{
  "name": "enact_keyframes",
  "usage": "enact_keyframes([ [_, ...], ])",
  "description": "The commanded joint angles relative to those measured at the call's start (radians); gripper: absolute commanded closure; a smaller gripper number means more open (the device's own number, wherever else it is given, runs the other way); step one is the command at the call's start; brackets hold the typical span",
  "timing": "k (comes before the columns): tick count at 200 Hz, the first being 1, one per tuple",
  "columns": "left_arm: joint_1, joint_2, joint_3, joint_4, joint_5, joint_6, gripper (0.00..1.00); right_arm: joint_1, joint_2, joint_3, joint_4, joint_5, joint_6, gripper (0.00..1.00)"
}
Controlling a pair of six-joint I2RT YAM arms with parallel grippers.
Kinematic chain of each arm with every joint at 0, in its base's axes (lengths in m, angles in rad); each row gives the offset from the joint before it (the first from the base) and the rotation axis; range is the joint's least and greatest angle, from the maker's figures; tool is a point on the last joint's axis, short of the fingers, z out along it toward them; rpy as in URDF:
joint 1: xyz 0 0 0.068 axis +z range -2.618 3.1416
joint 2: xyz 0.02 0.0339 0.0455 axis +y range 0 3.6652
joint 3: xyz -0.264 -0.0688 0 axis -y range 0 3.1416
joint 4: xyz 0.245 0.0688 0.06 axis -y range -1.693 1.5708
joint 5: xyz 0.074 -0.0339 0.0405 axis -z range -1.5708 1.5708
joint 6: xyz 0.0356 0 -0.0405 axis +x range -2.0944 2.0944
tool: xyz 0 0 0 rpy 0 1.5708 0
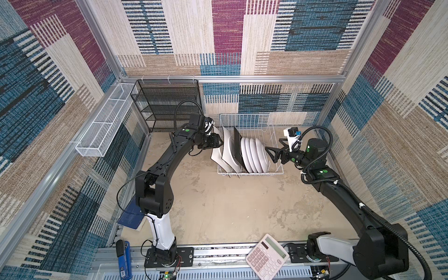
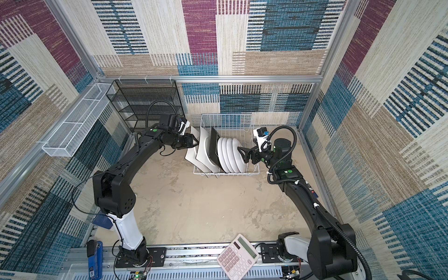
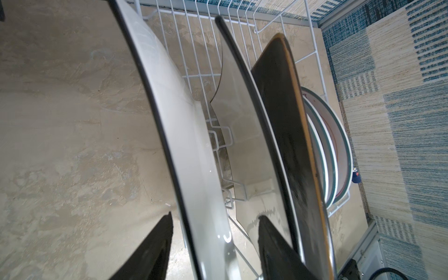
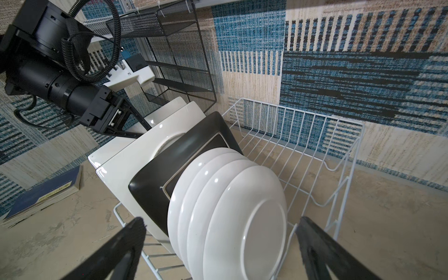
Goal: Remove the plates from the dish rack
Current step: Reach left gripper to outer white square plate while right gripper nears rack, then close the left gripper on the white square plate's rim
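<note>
The fingers [image 3: 155,249] of my left gripper [image 3: 215,218] stand apart, one on each side of the rim of the outer white plate [image 3: 189,145]. A gap shows on both sides, so I am straddling it, not pinching it. The fingers [image 4: 131,242] of my right gripper [image 4: 221,219] are spread wide at the other end of the row, just behind the last of the round plates [image 4: 242,218] and holding nothing. I cannot tell whether a tip brushes it.

I judge this to be the very start. All seven plates stand on edge in the rack [image 1: 244,122], at the back of the table [image 1: 230,206], and none is out yet. The step in hand is the first grasp, on the left end plate. Next I need to press squarely on that rim, then lift it up and away from the row, clear of the prongs, before carrying it to bare table. The second white plate [image 3: 244,135] sits close behind my inner finger, so I should keep that finger off it.

The outer plate is a large rounded square with a glossy white face and a thin dark edge, leaning outward past the rack's left side. It looks slick and heavy for a rim pinch, so I expect it to swing if gripped off-centre. Behind the second white one stands a black square plate [image 3: 278,109] with a worn brown edge. After that come the four round plates, plain white on their backs, with teal rims and a reddish ring on their faces.
</note>
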Motion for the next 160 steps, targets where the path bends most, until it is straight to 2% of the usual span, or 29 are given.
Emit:
enact_keyframes([
  [1,-0.006,0.009,0.012,-0.015,0.015,-0.021,0.42,0.004,0.007,0.019,0.007,0.003,0.009,0.01],
  [101,-0.016,0.041,0.019,-0.049,0.028,-0.021,0.54,0.022,0.023,0.022,0.03,0.016,0.031,0.01],
  [134,-0.018,0.046,0.021,-0.049,0.038,-0.03,0.55,0.024,0.017,0.021,0.03,0.028,0.03,0.01],
  [160,-0.017,0.048,0.02,-0.049,0.042,-0.041,0.61,0.026,0.016,0.022,0.029,0.04,0.027,0.01],
])
